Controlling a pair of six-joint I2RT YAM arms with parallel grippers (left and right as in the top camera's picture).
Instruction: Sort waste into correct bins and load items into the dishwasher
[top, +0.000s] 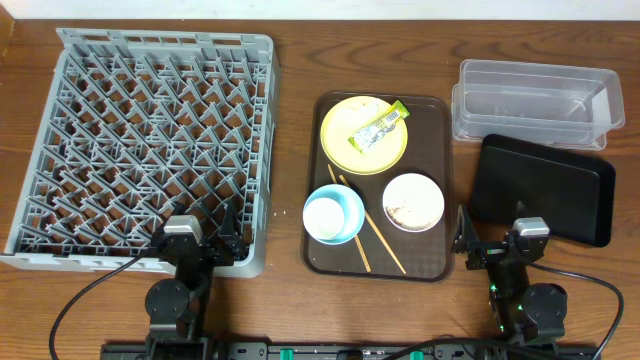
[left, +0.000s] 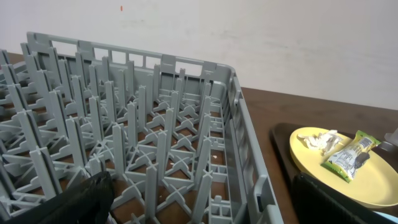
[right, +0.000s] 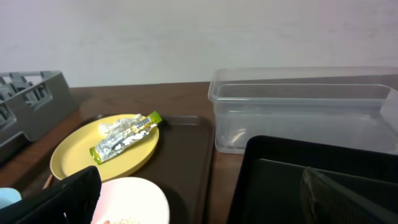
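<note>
Near desk edge: left gripper (top: 228, 238) and right gripper (top: 467, 243), fingers wide, empty. Mid-desk, brown tray (top: 435, 130) holds blue cup (top: 333, 214), chopsticks (top: 375, 238), white bowl (top: 413, 202), then yellow plate (top: 340, 135) bearing wrapper (top: 378, 128). Dish rack (top: 150, 150) fills the left edge; black tray (top: 540, 190), then clear tub (top: 535, 100), right.

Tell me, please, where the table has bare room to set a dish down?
The table is bare behind the brown tray, between rack and tub, and in front of it. The strip between rack and brown tray is narrow. The brown tray is crowded: plate, cup, bowl, chopsticks. The black tray and tub are empty.
</note>
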